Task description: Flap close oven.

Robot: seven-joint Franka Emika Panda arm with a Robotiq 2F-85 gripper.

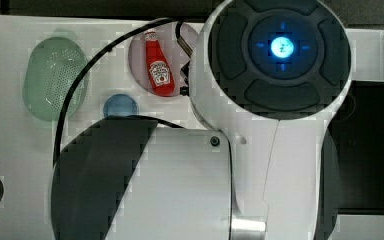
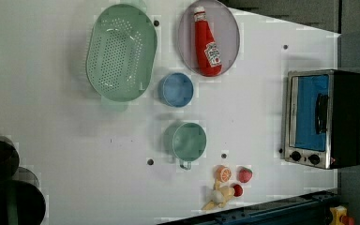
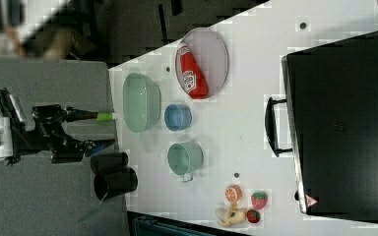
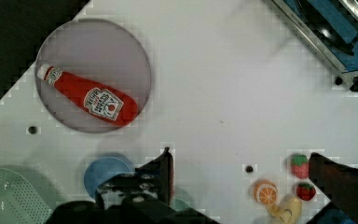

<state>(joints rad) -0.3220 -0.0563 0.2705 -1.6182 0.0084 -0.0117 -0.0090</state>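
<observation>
In the left view, going from left to right across the white desk (image 2: 51, 140): dark cups (image 2: 9, 187) sit at the lower left corner, then a green colander (image 2: 121, 51), a blue bowl (image 2: 176, 89) just beside it, and a green mug (image 2: 186, 141) below the bowl. Next comes a grey plate (image 2: 229, 23) with a ketchup bottle (image 2: 207, 44) lying on it, and lower down a cluster of toy fruit (image 2: 227, 185) near the desk edge. At the left view's right stands the oven (image 2: 323, 119), well apart from the rest, its blue glass door (image 2: 311, 112) flat against the silver frame, handle (image 2: 322, 113) across it, two knobs (image 2: 304, 158) at one end.

In the wrist view the claw (image 4: 240, 179) hangs above the desk, its fingers (image 4: 165, 170) spread wide with nothing between them; the fruit lies just under the gap, the oven's front at the far corner.
</observation>
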